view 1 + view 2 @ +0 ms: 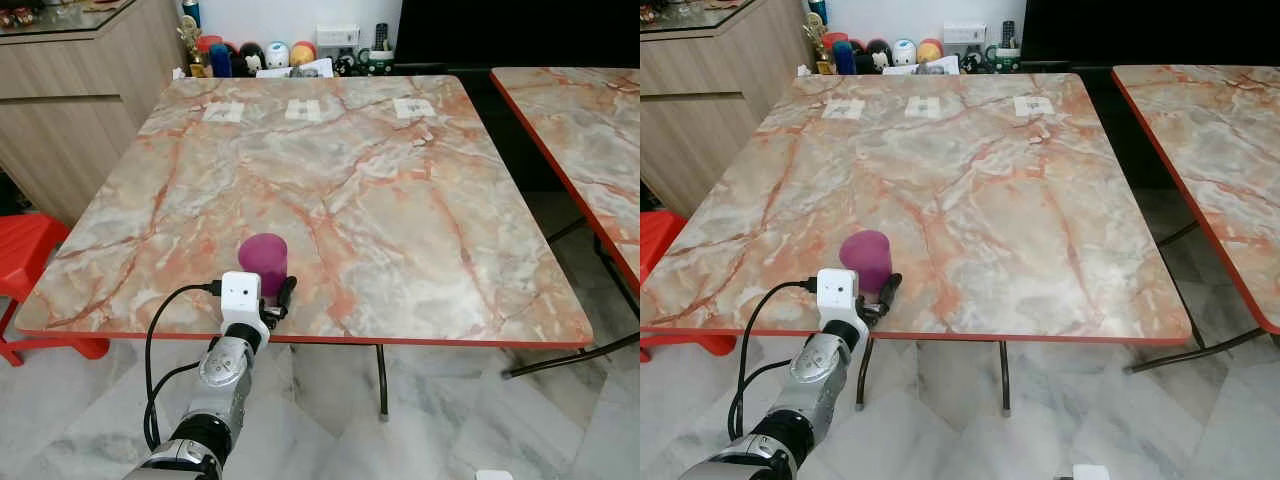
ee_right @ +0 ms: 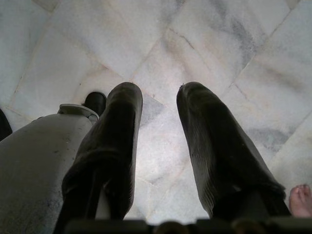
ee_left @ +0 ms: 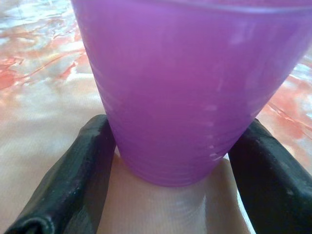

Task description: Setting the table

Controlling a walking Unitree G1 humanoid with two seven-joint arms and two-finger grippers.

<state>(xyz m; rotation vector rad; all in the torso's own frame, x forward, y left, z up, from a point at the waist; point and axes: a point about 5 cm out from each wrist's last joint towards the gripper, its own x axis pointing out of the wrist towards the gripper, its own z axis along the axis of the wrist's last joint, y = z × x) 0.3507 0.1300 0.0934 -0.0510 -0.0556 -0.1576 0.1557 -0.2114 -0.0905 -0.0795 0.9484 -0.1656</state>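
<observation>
We see a big marble worktop (image 1: 330,190) with pink and grey swirls and a thin red edge. A second worktop (image 1: 585,130) like it stands just to the right, with a gap between them. Far at the back, little toys and bottles (image 1: 255,55) line up by the wall. A red stool (image 1: 25,255) sits on the left, by the worktop's near corner.

Our left arm reaches up to the near edge. On the worktop, close to that edge, stands a purple cup (image 1: 263,262). It stands upright and looks like thin plastic. We think it is very light and a bit bendy, so a hard squeeze could squash it. It looks smooth too, so it may slip.

Our left gripper (image 1: 272,300) has its two black fingers (image 3: 78,170) spread wide, one on each side of the cup's bottom. We cannot tell if they touch it. The low part, where the fingers are, looks like the stiffest place to hold.

Our right gripper (image 2: 158,146) hangs over the floor (image 2: 219,44), spread apart and holding nothing.
</observation>
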